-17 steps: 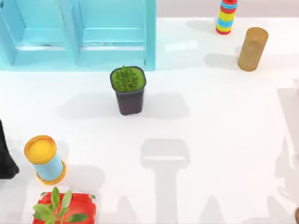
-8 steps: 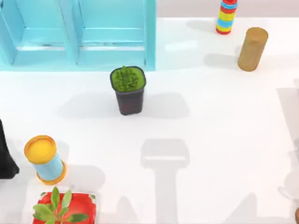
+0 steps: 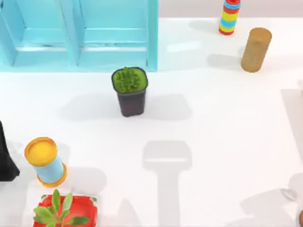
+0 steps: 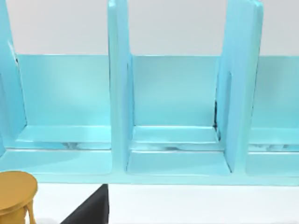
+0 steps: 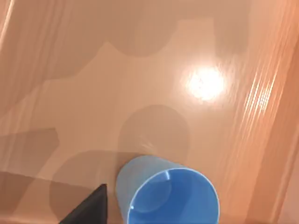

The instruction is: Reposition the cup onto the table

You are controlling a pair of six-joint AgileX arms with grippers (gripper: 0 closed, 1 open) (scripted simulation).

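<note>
The blue cup (image 5: 166,196) stands mouth-up close under my right wrist camera, on a glossy brown wooden surface, and its round shadow lies on the wood beyond it. My right gripper (image 5: 149,217) is open near the cup, with one dark finger (image 5: 88,207) beside the cup's wall and the other hidden behind it. The white table (image 3: 213,123) spans the top view. My left arm (image 3: 4,161) is parked at the table's left edge, and one dark fingertip (image 4: 91,207) faces the light-blue shelf unit (image 4: 177,116).
On the table stand a dark plant pot (image 3: 130,92), a light-blue cylinder with yellow ends (image 3: 45,161), a red pot with a plant (image 3: 64,213), a tan cylinder (image 3: 255,49) and a striped stack (image 3: 229,16). The shelf unit (image 3: 80,35) fills the back left.
The arm shadows on the table's right front have shifted to the right. Nothing on the table has moved, and the left arm is still.
</note>
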